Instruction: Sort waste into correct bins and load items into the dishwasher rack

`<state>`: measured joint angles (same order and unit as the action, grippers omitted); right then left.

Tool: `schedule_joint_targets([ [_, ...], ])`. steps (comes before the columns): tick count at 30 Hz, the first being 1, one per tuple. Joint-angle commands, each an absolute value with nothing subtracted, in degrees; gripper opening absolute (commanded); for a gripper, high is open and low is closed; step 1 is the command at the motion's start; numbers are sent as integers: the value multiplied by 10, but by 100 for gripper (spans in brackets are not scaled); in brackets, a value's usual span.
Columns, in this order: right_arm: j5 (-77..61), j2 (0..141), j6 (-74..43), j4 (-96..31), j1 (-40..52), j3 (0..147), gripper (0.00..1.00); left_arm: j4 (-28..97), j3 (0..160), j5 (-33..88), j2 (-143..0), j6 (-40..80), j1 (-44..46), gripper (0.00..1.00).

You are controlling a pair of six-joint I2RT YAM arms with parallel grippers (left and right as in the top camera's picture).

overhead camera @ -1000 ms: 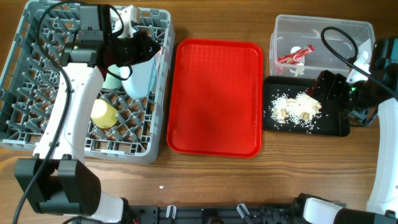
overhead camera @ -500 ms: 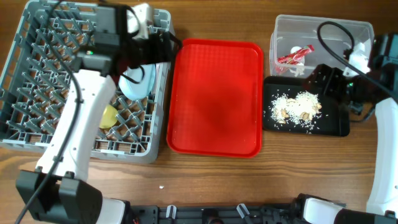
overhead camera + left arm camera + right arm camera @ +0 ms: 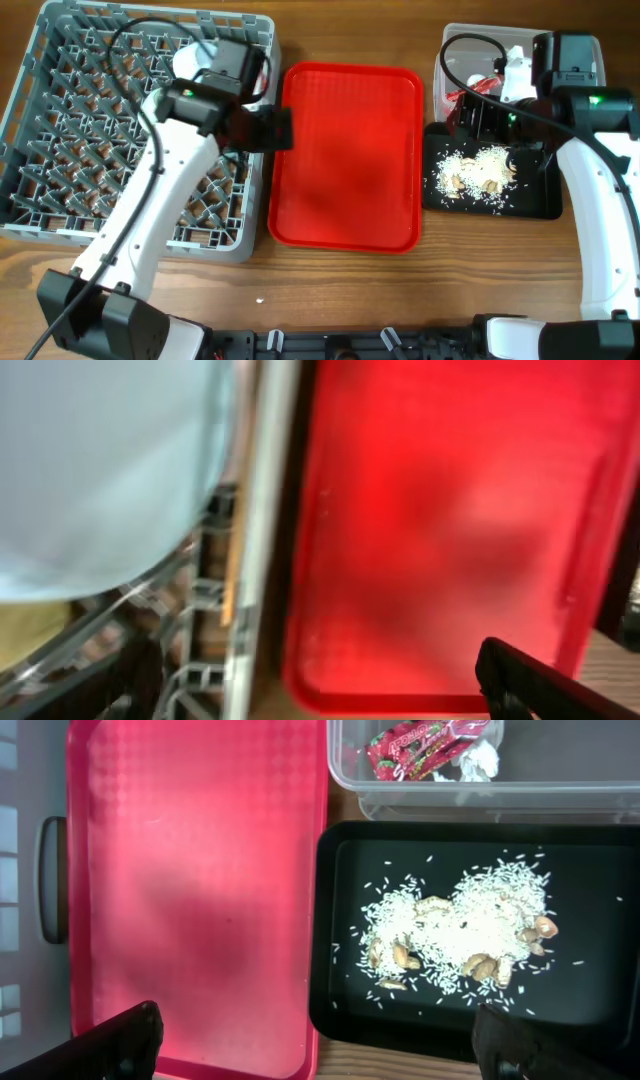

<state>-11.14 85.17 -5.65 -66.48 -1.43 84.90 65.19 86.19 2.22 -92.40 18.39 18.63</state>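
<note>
The grey dishwasher rack [image 3: 60,120] fills the left of the table. My left gripper [image 3: 272,128] hangs open and empty over the rack's right rim, next to the red tray [image 3: 345,160]. In the left wrist view, a pale bowl [image 3: 100,460] and a yellow cup [image 3: 25,630] rest inside the rack rim [image 3: 255,560], left of the left gripper [image 3: 330,695]. My right gripper [image 3: 487,118] hovers open over the black tray [image 3: 540,205] with rice scraps [image 3: 478,172]. The red-and-white wrapper [image 3: 425,742] lies in the clear tub [image 3: 560,760].
The red tray [image 3: 190,870] lies bare between the rack and the bins. Bare wooden tabletop [image 3: 330,290] runs along the front edge. The right arm's cable loops above the clear tub [image 3: 570,45].
My left gripper opened and let go of the pale bowl in the rack, then shifted toward the front edge along the rack's rim. My right arm swung left over the bins.
</note>
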Motion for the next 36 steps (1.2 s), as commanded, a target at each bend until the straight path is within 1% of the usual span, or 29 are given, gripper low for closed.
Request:
schedule_joint_targets([
  [1, -70, 811, -64, -662, -15, 826, 100, 676, 862, 29, -914, 177, 170, 100],
  [5, -63, 733, -65, -625, -15, 756, 100, 672, 855, 31, -886, 169, 173, 100],
  [10, -57, 586, -77, -570, -15, 641, 100, 606, 765, 32, -785, 170, 173, 100],
  [15, -24, 416, -96, -559, -15, 561, 100, 522, 603, 31, -597, 158, 173, 100],
  [18, -23, 358, -93, -568, -15, 555, 100, 481, 519, 18, -476, 155, 172, 100],
  [20, -23, 340, -91, -582, -15, 555, 100, 476, 477, -15, -395, 154, 172, 100],
  [24, -23, 340, -92, -582, -15, 555, 100, 491, 470, -16, -338, 154, 172, 100],
  [36, -23, 345, -91, -582, -15, 555, 100, 540, 470, -16, -331, 154, 172, 100],
])
